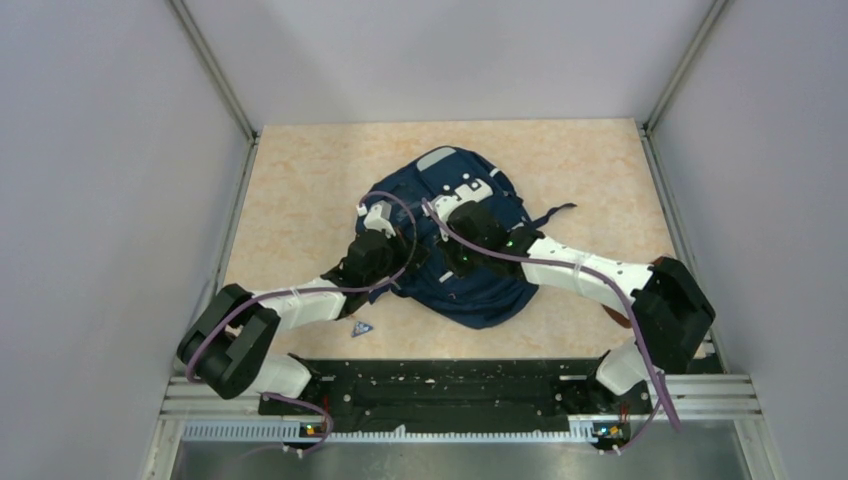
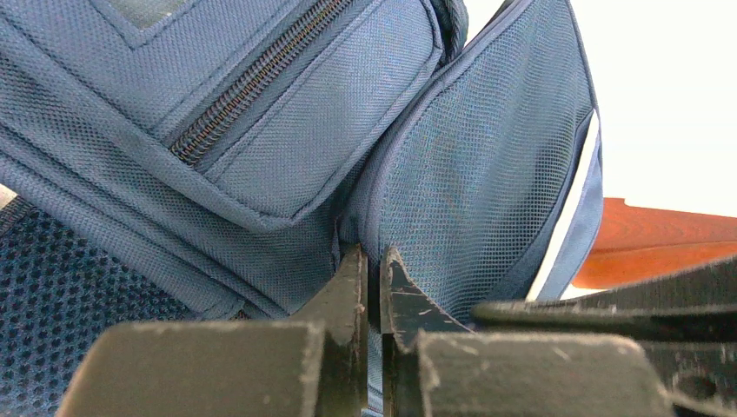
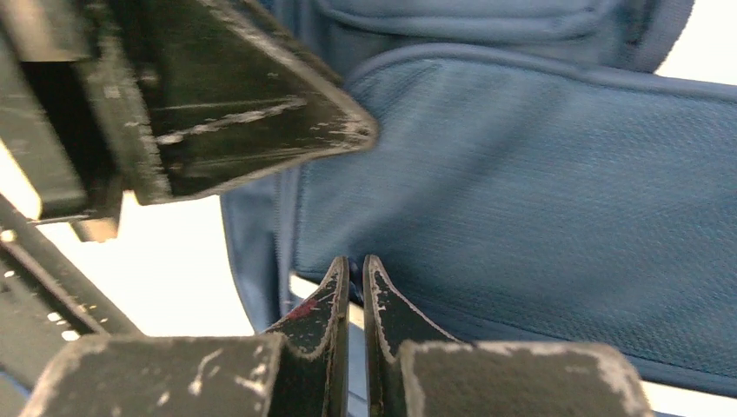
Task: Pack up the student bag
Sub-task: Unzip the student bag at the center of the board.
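Note:
The student bag point(image 1: 490, 292), navy blue with pale patches near its top, lies in the middle of the table, and both arms reach onto its near left part. In the left wrist view, my left gripper point(image 2: 372, 259) is shut, with a fold of the bag's mesh fabric point(image 2: 469, 156) pinched between its tips. My right gripper point(image 3: 355, 265) is also shut, clamping the bag's blue fabric edge point(image 3: 539, 174). From above, the left gripper point(image 1: 412, 262) and the right gripper point(image 1: 447, 265) sit close together on the bag. A zipped front pocket point(image 2: 261, 78) shows above the left gripper.
A small pale blue triangular thing point(image 1: 362, 328) lies on the table near the left arm. A reddish-brown flat surface point(image 2: 669, 239) shows past the bag's edge. The left gripper's finger point(image 3: 235, 130) hangs close above the right one. Grey walls point(image 1: 110, 200) enclose the beige table point(image 1: 300, 190).

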Controlling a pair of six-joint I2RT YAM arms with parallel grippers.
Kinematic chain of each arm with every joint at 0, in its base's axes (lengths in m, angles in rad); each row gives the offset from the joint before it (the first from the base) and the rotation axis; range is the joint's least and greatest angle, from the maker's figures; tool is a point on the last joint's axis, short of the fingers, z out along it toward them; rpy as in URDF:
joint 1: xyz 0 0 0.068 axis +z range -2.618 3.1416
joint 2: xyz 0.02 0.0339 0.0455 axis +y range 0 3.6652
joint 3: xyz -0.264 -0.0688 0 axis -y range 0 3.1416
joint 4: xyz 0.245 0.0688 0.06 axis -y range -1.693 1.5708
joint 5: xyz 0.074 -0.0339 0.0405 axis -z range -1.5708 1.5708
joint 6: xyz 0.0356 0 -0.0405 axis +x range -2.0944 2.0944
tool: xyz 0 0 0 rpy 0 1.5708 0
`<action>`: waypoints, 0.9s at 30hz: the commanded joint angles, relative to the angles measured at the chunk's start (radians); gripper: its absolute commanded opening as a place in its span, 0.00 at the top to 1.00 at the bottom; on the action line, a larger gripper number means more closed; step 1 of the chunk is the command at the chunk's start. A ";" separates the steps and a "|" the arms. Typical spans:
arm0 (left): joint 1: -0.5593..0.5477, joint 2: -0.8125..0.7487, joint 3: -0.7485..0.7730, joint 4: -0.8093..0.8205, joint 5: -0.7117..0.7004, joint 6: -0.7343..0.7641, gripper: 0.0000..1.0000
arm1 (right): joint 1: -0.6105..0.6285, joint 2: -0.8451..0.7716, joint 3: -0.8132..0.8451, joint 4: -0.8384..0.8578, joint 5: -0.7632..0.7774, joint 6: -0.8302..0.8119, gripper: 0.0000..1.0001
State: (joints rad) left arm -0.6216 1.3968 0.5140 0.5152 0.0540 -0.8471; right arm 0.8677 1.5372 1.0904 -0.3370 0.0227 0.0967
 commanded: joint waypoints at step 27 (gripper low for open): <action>0.016 -0.429 -0.055 -0.476 -0.294 0.222 0.30 | 0.134 -0.209 -0.160 0.299 -0.055 0.048 0.34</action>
State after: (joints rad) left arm -0.6327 1.0626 0.5117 0.2115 -0.1417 -0.6792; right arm 0.9920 1.3544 0.9451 -0.1005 0.0219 0.1970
